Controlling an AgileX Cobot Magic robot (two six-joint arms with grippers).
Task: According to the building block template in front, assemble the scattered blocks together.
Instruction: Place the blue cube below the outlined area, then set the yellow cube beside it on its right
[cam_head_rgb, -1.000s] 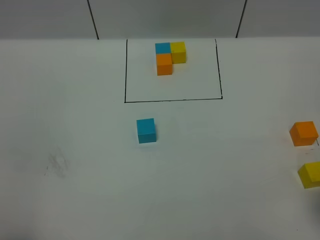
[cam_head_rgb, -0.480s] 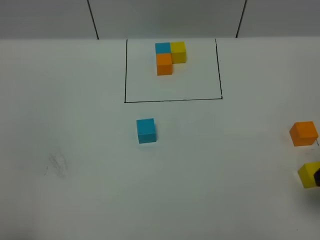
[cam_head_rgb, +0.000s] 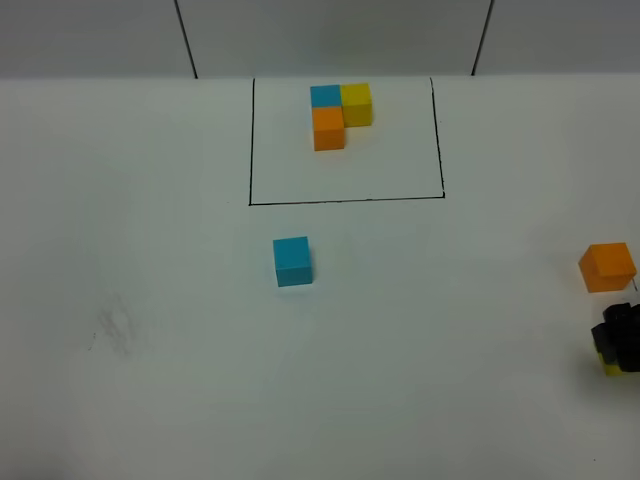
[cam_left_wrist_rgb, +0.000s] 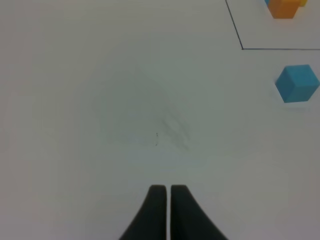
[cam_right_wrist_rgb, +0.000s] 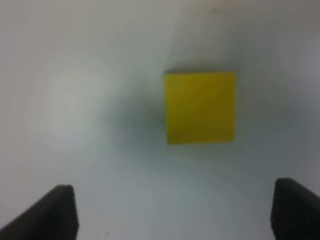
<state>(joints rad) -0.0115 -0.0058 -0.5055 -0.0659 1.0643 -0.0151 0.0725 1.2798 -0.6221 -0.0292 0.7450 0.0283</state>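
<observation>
Step in hand: pickup of the small matte yellow cube (cam_right_wrist_rgb: 200, 106), which lies at the far right of the overhead view, near the loose orange cube (cam_head_rgb: 607, 266). The right gripper (cam_right_wrist_rgb: 172, 212) hovers above it, jaws spread wide, gripping nothing. Next move: centre the cube between the fingers, descend, close. The left gripper (cam_left_wrist_rgb: 166, 192) is closed and empty. The sky-blue cube (cam_head_rgb: 292, 260) sits near the black-framed L-shaped cube template (cam_head_rgb: 335, 115)
</observation>
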